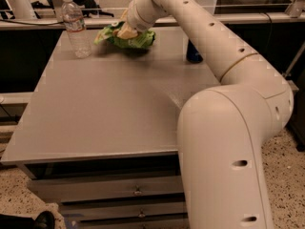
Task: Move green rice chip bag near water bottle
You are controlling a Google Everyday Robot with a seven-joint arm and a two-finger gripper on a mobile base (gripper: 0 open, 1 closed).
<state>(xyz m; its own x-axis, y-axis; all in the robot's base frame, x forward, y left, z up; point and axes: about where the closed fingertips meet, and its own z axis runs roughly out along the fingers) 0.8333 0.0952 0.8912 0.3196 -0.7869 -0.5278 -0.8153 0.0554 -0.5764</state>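
The green rice chip bag is crinkled and bright green, held just above the far part of the grey table. My gripper is shut on the bag from above, its tan fingers pressed into the foil. The water bottle, clear with a white cap, stands upright at the far left of the table, a short way left of the bag. The bag's left tip reaches toward the bottle without touching it.
A blue Pepsi can stands at the far right, mostly hidden behind my arm. The grey table has drawers below its front edge. My white arm fills the right side. A rail and dark gear lie behind the table.
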